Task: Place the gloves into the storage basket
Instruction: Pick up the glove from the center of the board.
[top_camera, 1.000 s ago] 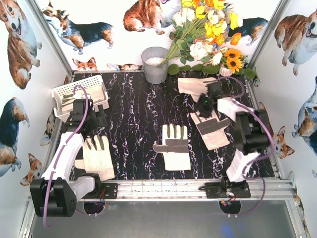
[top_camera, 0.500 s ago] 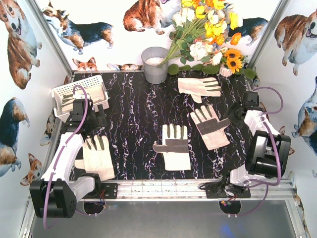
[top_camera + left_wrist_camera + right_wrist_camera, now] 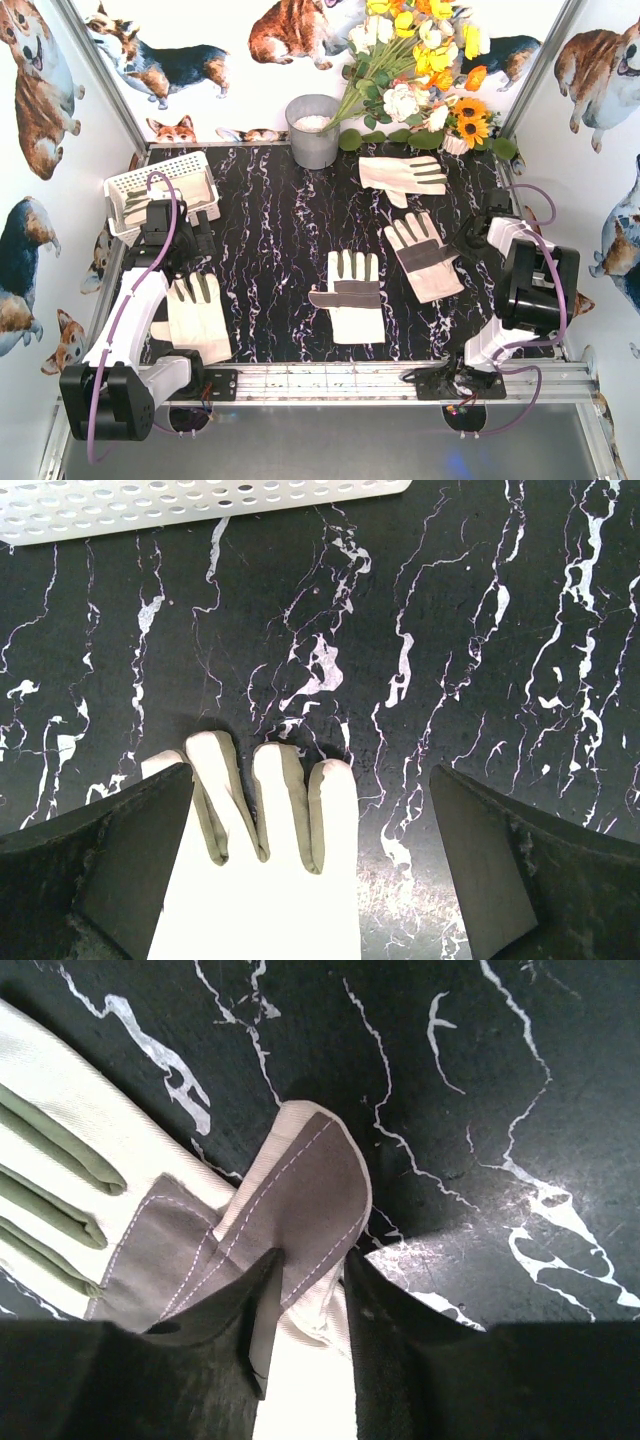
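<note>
Several cream gloves lie on the black marble table. One lies at the back right (image 3: pixel 400 177), one right of centre (image 3: pixel 425 257), one in the middle (image 3: pixel 352 295) and one at the front left (image 3: pixel 197 318). My right gripper (image 3: pixel 468 247) (image 3: pixel 312 1257) is low at the right-of-centre glove's edge, shut on its grey-patched thumb (image 3: pixel 300 1185), which bunches up between the fingers. My left gripper (image 3: pixel 178 262) (image 3: pixel 310 780) hangs wide open over the front-left glove's fingertips (image 3: pixel 270 810). The white lattice storage basket (image 3: pixel 212 190) (image 3: pixel 200 500) stands at the back left with a glove inside (image 3: pixel 135 203).
A grey metal bucket (image 3: pixel 313 130) stands at the back centre, with a flower bunch (image 3: pixel 420 70) to its right. Printed walls close in the table on three sides. A metal rail (image 3: pixel 330 380) runs along the near edge.
My right arm swung from above the right-of-centre glove out to the right, then came in low at its thumb, and the jaws narrowed onto it. The left arm has not moved.
</note>
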Tool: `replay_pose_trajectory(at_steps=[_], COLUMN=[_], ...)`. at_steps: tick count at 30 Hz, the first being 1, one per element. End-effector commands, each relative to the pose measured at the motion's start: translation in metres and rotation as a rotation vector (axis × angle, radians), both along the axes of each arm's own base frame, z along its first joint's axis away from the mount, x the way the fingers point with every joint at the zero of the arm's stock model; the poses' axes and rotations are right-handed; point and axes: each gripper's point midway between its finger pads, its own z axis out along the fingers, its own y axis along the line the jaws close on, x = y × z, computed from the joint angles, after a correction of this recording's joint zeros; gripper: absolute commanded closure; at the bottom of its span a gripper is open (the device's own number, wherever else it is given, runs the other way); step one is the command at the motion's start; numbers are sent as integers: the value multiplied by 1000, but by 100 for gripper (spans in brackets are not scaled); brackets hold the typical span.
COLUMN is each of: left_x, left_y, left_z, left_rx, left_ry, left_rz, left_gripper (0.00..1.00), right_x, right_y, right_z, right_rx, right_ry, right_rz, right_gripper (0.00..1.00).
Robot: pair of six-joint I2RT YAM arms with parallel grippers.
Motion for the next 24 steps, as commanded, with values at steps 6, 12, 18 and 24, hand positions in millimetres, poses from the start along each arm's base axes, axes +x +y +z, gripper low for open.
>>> replay_pose_trajectory(at_steps=[6,12,18,24], left_x=[7,10,6,-5], left_y=[-5,-31,-91,-188], left_z=[12,21,30,68], left_rx=[-18,-84,-189,-425], left_ry=[-56,-121,-134,-209], left_rz=[-48,-156,-278,-364], left_gripper=[2,5,8,8], right_x=[17,15,6,-9], right_y=[15,35,68,130], right_z=[32,82,129,180], right_rx=[69,133,201,225], right_ry=[-144,-300,-413,-576], right_rz=[26,76,176,400], right_gripper=[100,100,100,100])
